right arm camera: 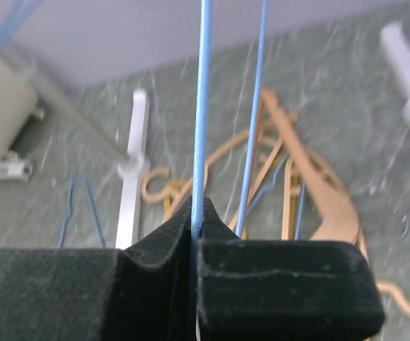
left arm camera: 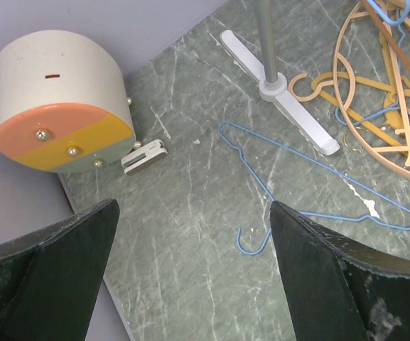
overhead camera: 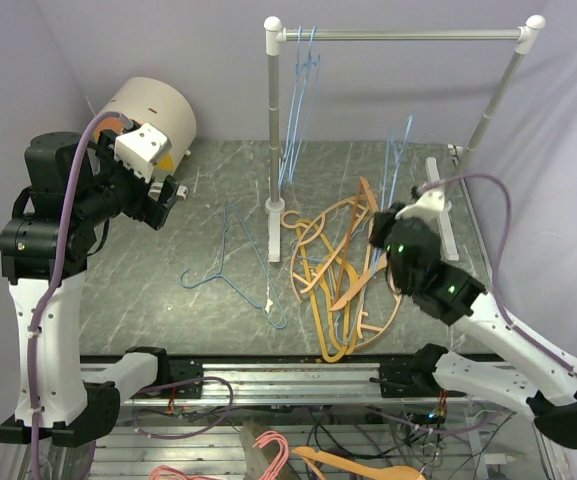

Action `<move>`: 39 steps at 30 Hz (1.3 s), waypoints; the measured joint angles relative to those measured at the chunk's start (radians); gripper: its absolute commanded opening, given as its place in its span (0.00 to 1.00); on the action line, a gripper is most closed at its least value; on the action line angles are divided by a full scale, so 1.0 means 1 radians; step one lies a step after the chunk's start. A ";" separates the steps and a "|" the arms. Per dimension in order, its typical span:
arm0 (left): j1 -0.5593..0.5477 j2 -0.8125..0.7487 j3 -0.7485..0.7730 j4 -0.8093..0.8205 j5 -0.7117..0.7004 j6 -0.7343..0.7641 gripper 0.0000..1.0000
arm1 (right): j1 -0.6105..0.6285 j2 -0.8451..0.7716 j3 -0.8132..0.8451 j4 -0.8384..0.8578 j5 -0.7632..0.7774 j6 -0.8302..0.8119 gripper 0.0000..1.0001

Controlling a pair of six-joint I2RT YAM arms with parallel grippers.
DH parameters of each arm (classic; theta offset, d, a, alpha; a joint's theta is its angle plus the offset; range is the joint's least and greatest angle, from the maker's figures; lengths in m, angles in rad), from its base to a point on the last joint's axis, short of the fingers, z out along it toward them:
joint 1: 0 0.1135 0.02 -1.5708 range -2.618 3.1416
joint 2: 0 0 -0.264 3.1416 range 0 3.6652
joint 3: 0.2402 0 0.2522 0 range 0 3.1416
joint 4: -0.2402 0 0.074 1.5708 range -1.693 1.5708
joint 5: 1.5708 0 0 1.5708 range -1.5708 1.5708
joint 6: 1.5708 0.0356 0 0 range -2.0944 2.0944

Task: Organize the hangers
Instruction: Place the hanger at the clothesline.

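Left fingers (left arm camera: 62, 270) gape wide above the green marbled surface (overhead camera: 148, 285); right fingers (right arm camera: 276, 284) pinch a blue hanger (right arm camera: 203, 106). Lilac walls (overhead camera: 168, 40) behind.

The counter (overhead camera: 148, 285) looks like smooth green marbled stone with a soft shine. The blue hangers (right arm camera: 202, 106) are thin wire, the tan hangers (right arm camera: 322, 192) look like smooth plastic, and the rack bar (overhead camera: 398, 34) is bare metal.
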 measured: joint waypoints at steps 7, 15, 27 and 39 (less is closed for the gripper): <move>0.028 0.003 -0.037 0.026 0.018 -0.020 0.99 | -0.199 0.209 0.250 0.188 -0.245 -0.216 0.00; 0.032 0.019 -0.133 0.069 -0.007 -0.021 0.99 | -0.237 0.388 0.451 0.248 -0.421 -0.302 0.00; 0.033 0.045 -0.230 0.134 -0.021 -0.021 0.99 | -0.310 0.555 0.603 0.289 -0.544 -0.311 0.00; 0.033 0.058 -0.315 0.158 -0.022 0.011 0.99 | -0.345 0.724 0.701 0.288 -0.682 -0.308 0.00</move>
